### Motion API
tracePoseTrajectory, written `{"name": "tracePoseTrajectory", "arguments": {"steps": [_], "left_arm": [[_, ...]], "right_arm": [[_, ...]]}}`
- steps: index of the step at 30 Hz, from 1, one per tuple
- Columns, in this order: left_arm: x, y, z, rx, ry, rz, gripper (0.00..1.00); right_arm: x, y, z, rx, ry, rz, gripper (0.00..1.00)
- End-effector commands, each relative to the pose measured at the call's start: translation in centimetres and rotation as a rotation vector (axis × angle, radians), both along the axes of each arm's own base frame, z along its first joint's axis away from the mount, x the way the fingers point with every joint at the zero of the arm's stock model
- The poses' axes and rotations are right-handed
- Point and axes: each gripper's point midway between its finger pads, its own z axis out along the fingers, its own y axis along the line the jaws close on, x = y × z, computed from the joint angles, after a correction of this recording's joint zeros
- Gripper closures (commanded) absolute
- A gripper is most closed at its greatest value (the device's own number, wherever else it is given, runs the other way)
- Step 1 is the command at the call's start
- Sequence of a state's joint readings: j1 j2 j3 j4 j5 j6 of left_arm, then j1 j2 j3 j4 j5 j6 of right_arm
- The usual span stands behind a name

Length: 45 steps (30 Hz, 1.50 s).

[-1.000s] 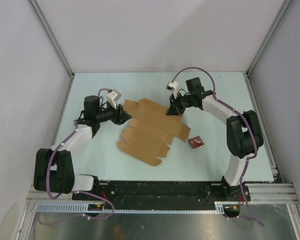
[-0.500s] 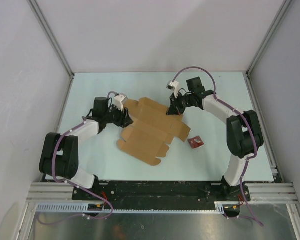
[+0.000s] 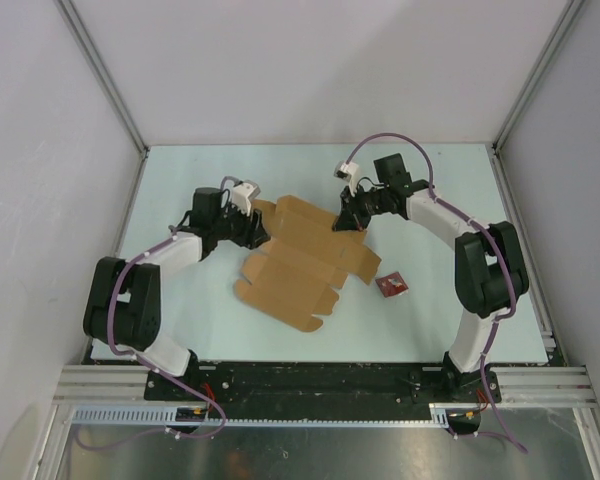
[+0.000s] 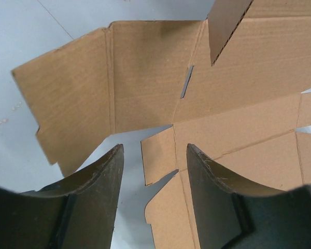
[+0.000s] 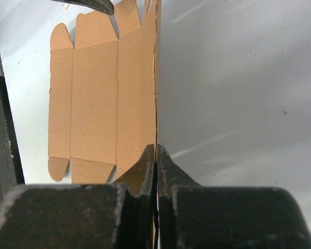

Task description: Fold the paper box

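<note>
The paper box (image 3: 300,262) lies as a flat brown die-cut sheet in the middle of the table. My left gripper (image 3: 255,232) is at its left edge, open. In the left wrist view a small tab of the paper box (image 4: 160,150) lies under the gap of the left gripper (image 4: 154,150), and neither finger grips it. My right gripper (image 3: 342,222) is at the sheet's far right edge. In the right wrist view the right gripper (image 5: 155,148) is shut on a thin edge flap of the paper box (image 5: 93,98), which stands on edge in the jaw seam.
A small red square packet (image 3: 391,286) lies on the table just right of the sheet. Grey walls enclose the pale table (image 3: 450,190) on the left, far and right sides.
My left arm swung in toward the sheet's left edge and its jaws widened a little. The right gripper and the sheet stayed where they were.
</note>
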<state>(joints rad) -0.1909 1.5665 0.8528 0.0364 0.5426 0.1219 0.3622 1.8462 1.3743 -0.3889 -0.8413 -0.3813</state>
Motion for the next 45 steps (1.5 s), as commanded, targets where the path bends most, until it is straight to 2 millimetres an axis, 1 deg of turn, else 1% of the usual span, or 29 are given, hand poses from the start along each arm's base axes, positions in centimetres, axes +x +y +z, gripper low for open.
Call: {"name": "tracePoseTrajectory", "arguments": {"steps": [1, 8, 11, 14, 16, 23, 28, 29, 32, 36, 40, 42, 44, 45], "left_arm": [[0.5, -0.9, 1.2, -0.002, -0.027, -0.026, 0.44], [0.6, -0.5, 0.8, 0.021, -0.022, -0.012, 0.43], [0.6, -0.6, 0.9, 0.019, -0.023, -0.017, 0.44], [0.4, -0.9, 0.7, 0.006, -0.013, -0.034, 0.46], [-0.1, -1.2, 0.4, 0.001, 0.018, -0.046, 0.49], [-0.4, -1.8, 0.4, -0.005, 0.023, -0.071, 0.55], [-0.5, -1.9, 0.4, 0.007, 0.02, -0.068, 0.63], [-0.4, -1.7, 0.3, 0.018, 0.017, -0.056, 0.64], [-0.4, -1.8, 0.5, 0.048, -0.006, -0.051, 0.7], [-0.4, -2.1, 0.2, 0.114, -0.034, -0.031, 0.77], [-0.2, -2.4, 0.2, 0.159, -0.055, -0.012, 0.82], [-0.3, -3.0, 0.1, 0.182, -0.069, -0.019, 0.84], [-0.1, -2.8, 0.1, 0.227, -0.088, 0.008, 0.87], [-0.2, -3.2, 0.3, 0.247, -0.106, 0.001, 0.87]], "right_arm": [[-0.3, 0.0, 3.1, 0.05, -0.066, 0.026, 1.0], [-0.4, -0.2, 3.6, 0.059, -0.069, 0.025, 1.0], [-0.5, -0.3, 3.7, 0.061, -0.065, 0.025, 1.0], [-0.4, -0.3, 3.6, 0.062, -0.067, 0.025, 1.0], [-0.4, -0.2, 3.7, 0.063, -0.068, 0.026, 1.0], [-0.3, -0.3, 3.6, 0.061, -0.066, 0.022, 1.0], [-0.2, -0.3, 3.6, 0.06, -0.068, 0.019, 1.0], [-0.2, -0.3, 3.5, 0.059, -0.067, 0.02, 1.0], [-0.1, -0.3, 3.3, 0.056, -0.064, 0.015, 1.0], [0.1, -0.3, 3.2, 0.055, -0.061, 0.005, 1.0], [0.1, -0.2, 3.2, 0.054, -0.062, 0.004, 1.0], [0.2, -0.1, 3.2, 0.051, -0.065, 0.0, 1.0], [0.2, -0.2, 3.1, 0.048, -0.065, -0.003, 1.0], [0.3, -0.3, 3.2, 0.049, -0.066, -0.005, 1.0]]}}
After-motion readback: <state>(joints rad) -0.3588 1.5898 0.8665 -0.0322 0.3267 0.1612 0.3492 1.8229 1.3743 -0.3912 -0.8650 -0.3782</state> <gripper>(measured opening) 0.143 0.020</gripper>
